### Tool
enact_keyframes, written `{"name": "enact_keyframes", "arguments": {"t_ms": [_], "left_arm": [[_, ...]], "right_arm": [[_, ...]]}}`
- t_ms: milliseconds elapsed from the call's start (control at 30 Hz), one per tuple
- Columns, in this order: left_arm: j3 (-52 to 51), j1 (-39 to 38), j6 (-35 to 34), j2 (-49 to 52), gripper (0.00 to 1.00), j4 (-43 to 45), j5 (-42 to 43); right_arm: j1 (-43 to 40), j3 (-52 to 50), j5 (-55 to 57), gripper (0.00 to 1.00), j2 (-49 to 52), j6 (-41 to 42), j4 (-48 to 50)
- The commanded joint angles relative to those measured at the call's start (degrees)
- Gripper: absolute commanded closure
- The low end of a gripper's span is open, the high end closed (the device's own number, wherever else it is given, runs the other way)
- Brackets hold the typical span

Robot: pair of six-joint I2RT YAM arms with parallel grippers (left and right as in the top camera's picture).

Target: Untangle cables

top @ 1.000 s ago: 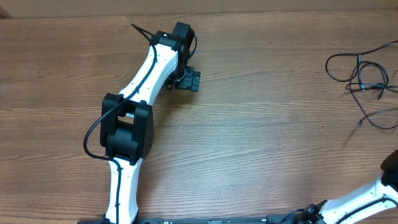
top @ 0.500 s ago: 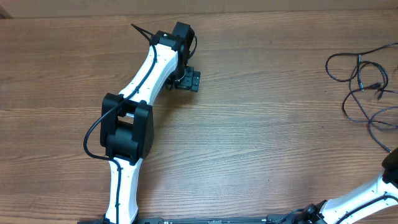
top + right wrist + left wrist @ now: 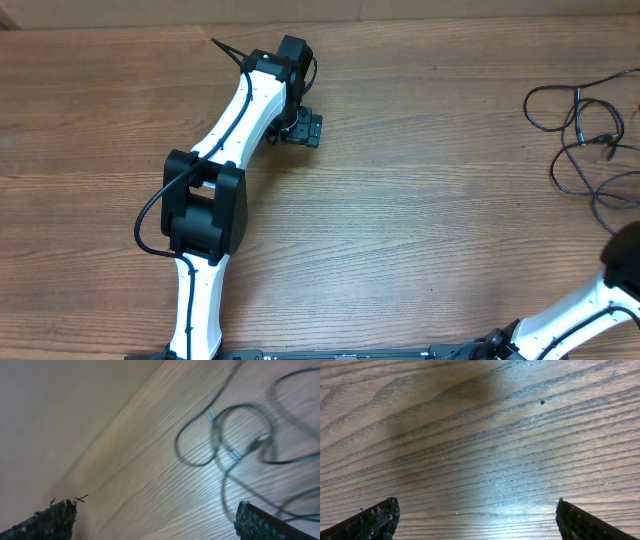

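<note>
My right claw just released; the cables at the frame's right edge spread lower, still crossed. Left claw sits released, empty.

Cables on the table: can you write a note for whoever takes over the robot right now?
Left gripper: open, empty, over bare wood of the table.
Right gripper: open, empty, facing the cables.
Cables: loose crossing loops at the table's right edge, with neither gripper touching them.
Done: nothing visibly separated yet.
To do: grip the cables and pull the loops apart.
</note>
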Motion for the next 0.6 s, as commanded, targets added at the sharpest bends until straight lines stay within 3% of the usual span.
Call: {"name": "enact_keyframes", "arguments": {"t_ms": [0, 333, 567], "left_arm": [[0.70, 0.26, -0.81, 0.26, 0.00, -0.17, 0.48], [0.70, 0.26, -0.81, 0.26, 0.00, -0.17, 0.48], [0.72, 0.26, -0.81, 0.26, 0.00, -0.17, 0.48]], "right_arm": [[7.15, 0.42, 4.59, 0.00, 0.22, -2.56, -0.50], [31.26, 0.39, 16.35, 0.00, 0.24, -2.60, -0.74], [43.12, 0.39, 24.94, 0.00, 0.24, -2.60, 6.12]]}}
